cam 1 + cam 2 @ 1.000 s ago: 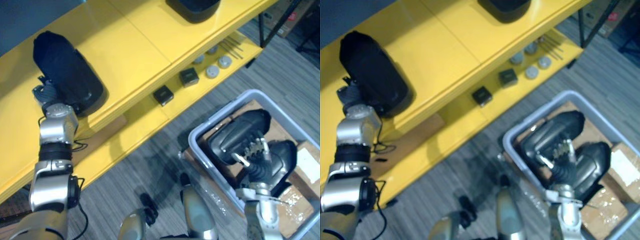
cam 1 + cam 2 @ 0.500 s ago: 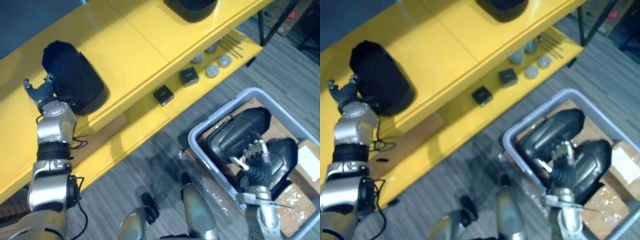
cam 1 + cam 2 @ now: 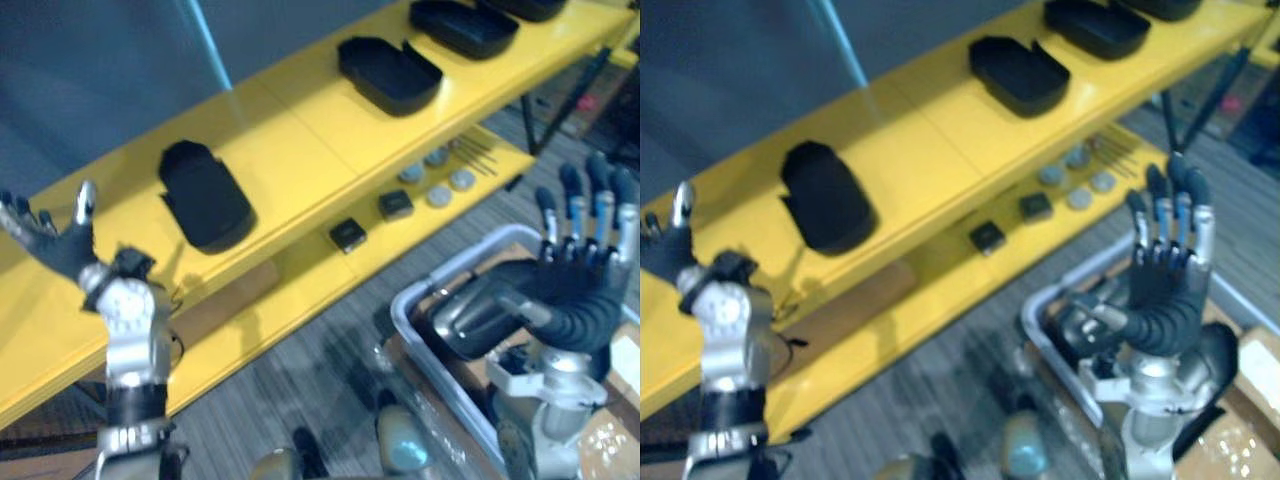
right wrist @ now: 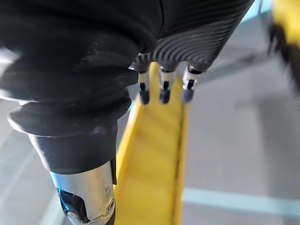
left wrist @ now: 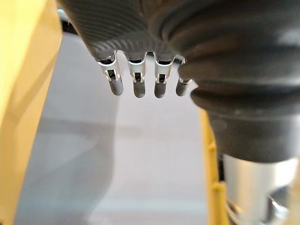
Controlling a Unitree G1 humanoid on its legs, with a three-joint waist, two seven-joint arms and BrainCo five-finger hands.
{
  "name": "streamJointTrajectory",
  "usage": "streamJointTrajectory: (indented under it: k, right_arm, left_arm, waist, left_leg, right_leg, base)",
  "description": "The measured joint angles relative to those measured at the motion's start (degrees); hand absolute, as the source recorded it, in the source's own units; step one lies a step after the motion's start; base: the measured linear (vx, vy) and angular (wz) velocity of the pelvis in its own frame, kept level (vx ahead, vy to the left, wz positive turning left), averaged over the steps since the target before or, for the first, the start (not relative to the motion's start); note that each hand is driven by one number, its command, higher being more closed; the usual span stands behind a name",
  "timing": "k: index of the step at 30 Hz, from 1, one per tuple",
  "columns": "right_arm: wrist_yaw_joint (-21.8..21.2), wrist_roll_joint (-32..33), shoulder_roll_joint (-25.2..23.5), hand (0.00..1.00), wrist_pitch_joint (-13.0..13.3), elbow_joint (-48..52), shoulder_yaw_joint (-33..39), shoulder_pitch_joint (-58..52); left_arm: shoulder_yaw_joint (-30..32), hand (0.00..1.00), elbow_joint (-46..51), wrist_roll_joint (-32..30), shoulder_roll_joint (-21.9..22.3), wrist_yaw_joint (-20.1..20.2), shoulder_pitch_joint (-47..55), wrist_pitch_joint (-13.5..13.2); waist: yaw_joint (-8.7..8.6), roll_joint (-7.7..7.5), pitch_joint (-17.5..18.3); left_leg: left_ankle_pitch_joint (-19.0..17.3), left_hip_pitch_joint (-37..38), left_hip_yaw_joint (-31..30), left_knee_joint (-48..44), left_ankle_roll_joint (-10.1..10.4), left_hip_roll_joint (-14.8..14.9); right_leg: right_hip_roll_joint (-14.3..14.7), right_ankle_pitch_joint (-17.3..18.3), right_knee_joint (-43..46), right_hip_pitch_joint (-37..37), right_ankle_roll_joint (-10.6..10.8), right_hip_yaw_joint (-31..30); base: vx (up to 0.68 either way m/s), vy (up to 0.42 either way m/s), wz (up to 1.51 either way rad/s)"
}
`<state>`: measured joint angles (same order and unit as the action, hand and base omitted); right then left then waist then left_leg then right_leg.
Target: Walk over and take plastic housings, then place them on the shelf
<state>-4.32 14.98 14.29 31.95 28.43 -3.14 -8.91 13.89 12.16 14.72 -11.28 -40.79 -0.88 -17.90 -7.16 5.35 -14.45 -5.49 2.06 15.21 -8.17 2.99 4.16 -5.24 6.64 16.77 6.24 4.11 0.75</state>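
Lifted clear of the plastic housing [image 3: 205, 195] on the shelf [image 3: 300, 130], left hand [image 3: 60, 250] spreads empty fingers [image 5: 135, 77]; right hand [image 3: 580, 290] likewise; wrist views show fingers straight.

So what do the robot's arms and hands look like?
The left robot hand and right robot hand have silver fingers with dark tips. A dark ribbed cover wraps the back of each hand and its wrist, like a bendy sleeve. The arms are shiny silver-grey tubes.
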Motion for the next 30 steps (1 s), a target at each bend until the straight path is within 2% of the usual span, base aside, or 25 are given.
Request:
streamJointTrajectory:
  k: [1,2,3,5,7,8,11,13,14,16,18,21,27,30]
  right_arm:
    - [-2.13,0.11,0.27,0.00,-3.46,-1.15,-1.09,0.18]
    - [-3.27,0.10,0.39,0.00,-5.09,-1.96,-1.46,0.31]
    - [-5.22,0.11,0.60,0.00,-8.62,-3.97,-2.57,0.24]
    - [-6.66,0.12,0.77,0.00,-11.50,-6.15,-3.76,0.48]
    - [-9.47,0.55,1.12,0.00,-14.85,-9.08,-5.14,0.87]
    - [-10.23,1.26,1.16,0.00,-15.49,-9.68,-5.24,0.89]
    - [-14.21,2.62,2.46,0.00,-18.18,-13.38,-6.31,2.59]
    - [-15.87,2.78,4.15,0.00,-19.78,-16.62,-7.35,5.83]
    - [-16.00,2.78,4.45,0.00,-19.97,-17.30,-7.38,6.43]
    - [-15.98,2.76,6.11,0.00,-21.40,-21.67,-7.54,11.20]
    - [-15.43,2.27,7.23,0.00,-21.79,-25.47,-8.03,15.28]
    - [-14.58,1.89,7.60,0.00,-21.97,-28.55,-9.32,18.94]
    - [-9.08,-10.85,7.57,0.00,-24.52,-34.53,-9.91,24.02]
    - [-7.78,-15.46,7.57,0.00,-25.74,-36.57,-10.64,25.87]
  left_arm:
    - [-0.81,0.00,2.59,-0.69,1.46,1.75,4.88,-1.03]
    - [-0.84,0.00,3.56,-2.08,2.05,2.56,7.09,-1.12]
    - [-0.83,0.00,5.57,-4.64,3.18,4.50,11.64,-1.24]
    - [-0.77,0.00,6.16,-6.26,3.44,6.33,15.17,-1.32]
    - [-0.45,0.00,5.81,-6.36,3.92,10.46,19.69,-0.68]
    - [-0.43,0.00,5.58,-6.35,4.13,11.37,20.63,-0.54]
    - [-0.42,0.00,2.37,-3.16,5.04,19.76,23.68,1.79]
    - [-1.47,0.00,-4.47,0.49,4.89,27.96,24.64,5.81]
    - [-1.96,0.00,-6.13,0.50,4.90,29.23,24.65,6.33]
    - [-4.97,0.00,-14.65,-0.19,4.80,34.92,25.64,9.61]
    - [-7.95,0.00,-24.31,-1.64,3.94,37.72,25.87,10.60]
    - [-8.74,0.00,-34.02,-1.61,3.20,38.68,25.78,10.74]
    - [-8.62,0.00,-43.97,-1.66,2.79,38.56,25.73,10.21]
    - [-8.15,0.00,-47.70,-1.62,2.79,38.17,25.62,10.19]
  waist:
    - [1.02,0.02,0.54]
    - [1.82,0.06,0.71]
    - [3.47,-0.15,0.88]
    - [5.09,-0.58,1.12]
    - [6.77,-1.82,1.49]
    - [6.82,-2.26,1.61]
    - [8.28,-4.15,2.63]
    - [9.12,-5.18,3.07]
    - [9.21,-5.34,3.15]
    - [9.64,-5.98,3.46]
    - [10.13,-6.20,3.57]
    - [11.17,-6.58,3.42]
    - [12.77,-6.96,3.00]
    - [12.69,-7.41,2.63]
  left_leg:
    - [0.06,0.09,-1.42,0.00,0.08,0.03]
    - [0.13,0.10,-2.42,0.00,0.13,0.04]
    - [0.35,0.08,-4.14,0.18,0.09,0.03]
    - [0.79,-0.11,-5.96,0.86,-0.12,-0.19]
    - [2.05,-0.22,-8.22,2.44,-0.11,-0.72]
    - [2.27,-0.22,-8.82,2.81,-0.18,-0.84]
    - [3.19,-0.21,-10.23,3.95,-0.09,-1.39]
    - [3.65,-0.35,-11.70,4.69,-0.34,-2.11]
    - [3.76,-0.36,-11.92,4.87,-0.39,-2.26]
    - [4.23,-0.46,-12.37,5.89,-0.72,-2.87]
    - [4.32,-0.85,-12.47,6.01,-0.86,-3.15]
    - [4.37,-0.99,-12.43,6.02,-0.93,-3.13]
    - [4.38,-0.08,-12.49,6.65,-0.90,-3.13]
    - [4.56,-0.05,-12.69,7.14,-0.86,-3.34]
  right_leg:
    - [0.04,-0.28,-1.55,-1.55,0.03,1.32]
    - [0.02,-0.50,-2.42,-2.42,0.14,2.17]
    - [-0.06,-1.22,-4.56,-4.38,0.04,4.09]
    - [-0.12,-2.29,-6.76,-5.86,0.00,5.79]
    - [-0.32,-3.93,-10.22,-7.90,-0.03,8.11]
    - [-0.43,-4.17,-11.08,-8.54,0.16,8.87]
    - [-0.80,-5.40,-13.76,-10.32,0.20,10.55]
    - [-1.33,-5.90,-14.79,-11.38,0.44,12.20]
    - [-1.49,-5.95,-14.85,-11.48,0.52,12.46]
    - [-1.96,-6.36,-15.11,-11.45,1.13,13.10]
    - [-2.17,-6.59,-15.44,-11.42,1.39,13.05]
    - [-2.12,-6.65,-15.75,-11.45,1.42,13.05]
    - [-2.04,-6.63,-16.12,-12.26,1.35,13.16]
    - [-2.15,-6.57,-16.09,-12.13,1.34,13.26]
  base:
    - [-0.02,-0.014,0.45]
    - [-0.03,-0.017,0.64]
    - [-0.03,-0.017,0.58]
    - [-0.03,-0.007,0.54]
    - [-0.02,0.005,0.50]
    - [0.00,0.015,0.47]
    - [0.03,0.030,0.29]
    - [0.04,0.026,0.30]
    - [0.04,0.027,0.31]
    - [0.04,0.033,0.17]
    - [0.04,0.033,0.09]
    - [0.05,0.014,0.01]
    - [0.01,-0.001,0.00]
    - [-0.03,0.005,0.02]
